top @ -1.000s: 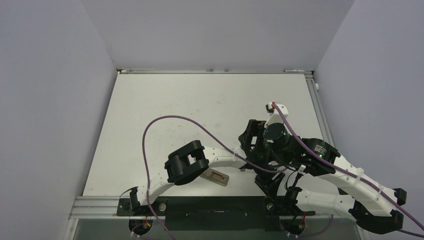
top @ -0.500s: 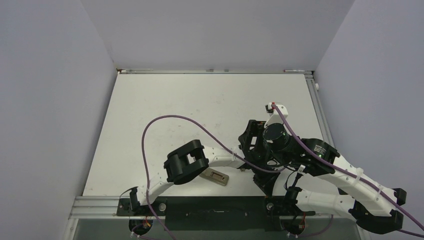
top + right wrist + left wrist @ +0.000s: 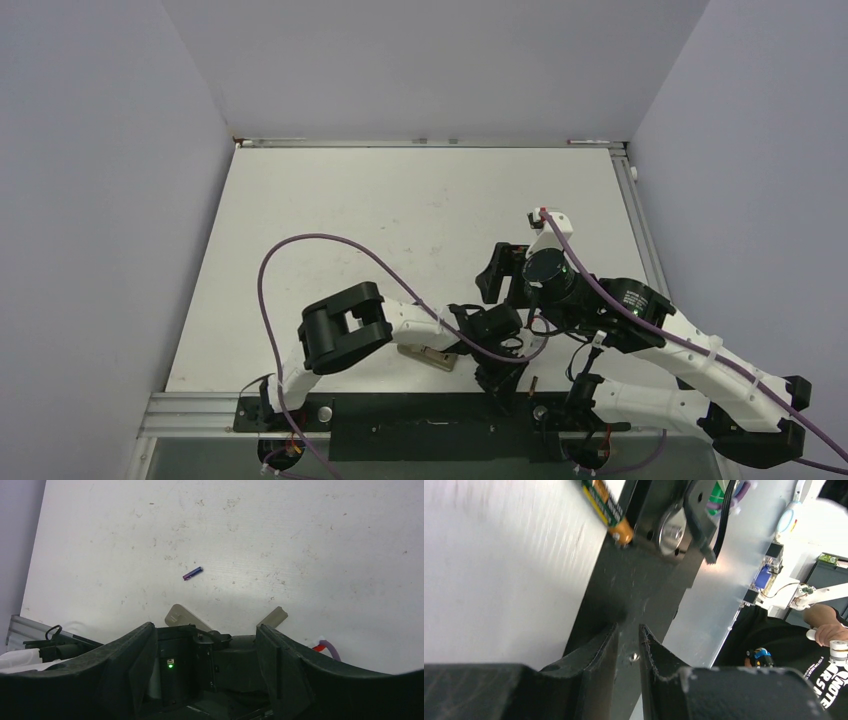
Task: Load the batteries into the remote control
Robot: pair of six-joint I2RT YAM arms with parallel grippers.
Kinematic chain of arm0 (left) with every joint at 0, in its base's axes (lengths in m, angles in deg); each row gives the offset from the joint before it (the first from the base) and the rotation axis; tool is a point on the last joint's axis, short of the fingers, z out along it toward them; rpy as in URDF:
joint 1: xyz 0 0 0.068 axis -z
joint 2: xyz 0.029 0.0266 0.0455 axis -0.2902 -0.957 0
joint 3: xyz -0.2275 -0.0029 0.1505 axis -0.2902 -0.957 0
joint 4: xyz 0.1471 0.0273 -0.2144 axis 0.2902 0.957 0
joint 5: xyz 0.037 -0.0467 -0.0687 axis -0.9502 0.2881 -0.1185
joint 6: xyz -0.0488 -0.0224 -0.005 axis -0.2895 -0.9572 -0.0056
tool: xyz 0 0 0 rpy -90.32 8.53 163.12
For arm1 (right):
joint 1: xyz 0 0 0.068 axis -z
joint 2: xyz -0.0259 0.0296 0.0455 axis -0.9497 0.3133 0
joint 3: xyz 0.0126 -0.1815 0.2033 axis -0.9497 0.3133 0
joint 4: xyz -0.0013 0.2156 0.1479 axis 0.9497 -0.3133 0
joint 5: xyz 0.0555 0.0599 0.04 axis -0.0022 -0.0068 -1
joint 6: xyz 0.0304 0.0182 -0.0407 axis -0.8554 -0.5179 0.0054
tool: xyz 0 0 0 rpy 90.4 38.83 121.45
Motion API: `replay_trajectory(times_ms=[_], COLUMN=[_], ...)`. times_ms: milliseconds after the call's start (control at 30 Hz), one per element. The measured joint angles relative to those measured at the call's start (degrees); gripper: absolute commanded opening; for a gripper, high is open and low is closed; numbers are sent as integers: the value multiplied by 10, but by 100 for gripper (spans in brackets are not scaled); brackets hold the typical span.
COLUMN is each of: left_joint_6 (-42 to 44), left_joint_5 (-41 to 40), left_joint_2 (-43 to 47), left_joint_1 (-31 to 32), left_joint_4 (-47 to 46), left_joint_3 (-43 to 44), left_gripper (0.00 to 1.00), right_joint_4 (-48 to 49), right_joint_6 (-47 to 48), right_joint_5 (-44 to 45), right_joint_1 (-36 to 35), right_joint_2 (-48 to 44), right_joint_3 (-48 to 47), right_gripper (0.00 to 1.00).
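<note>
The greyish-beige remote control (image 3: 428,356) lies near the table's front edge, partly under my left forearm; one corner of it (image 3: 182,616) shows in the right wrist view. A brownish-gold battery (image 3: 606,507) lies where the table meets the black front rail (image 3: 624,580), a little ahead of my left gripper (image 3: 628,627). That gripper (image 3: 497,377) is shut to a narrow slit with nothing in it. The purple-blue battery (image 3: 192,573) lies alone on the table. My right gripper (image 3: 492,272) hangs open and empty, with the left arm below its fingers.
A smaller beige piece (image 3: 274,616) lies by the left arm; I cannot tell what it is. A purple cable (image 3: 330,245) loops over the table. The metal base strip (image 3: 200,410) borders the front edge, and grey walls (image 3: 100,200) enclose the table.
My left arm has swung out from under the right arm to the front rail, and its jaws have closed to a slit. The right arm has barely moved.
</note>
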Motion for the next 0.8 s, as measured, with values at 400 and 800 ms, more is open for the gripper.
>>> replay_trajectory(times_ms=[400, 800], left_joint_6=[-28, -27], left_joint_5=[-3, -27], left_joint_2=[63, 146], left_joint_1=[-19, -63], left_joint_4=[1, 5], left_joint_3=[-92, -162], left_gripper=[26, 42], right_joint_4=[-4, -98], right_joint_6=[-9, -53], right_joint_5=[0, 42], right_joint_1=[0, 0], right_joint_2=[-3, -39], right_joint_3=[0, -20], right_gripper=[71, 71])
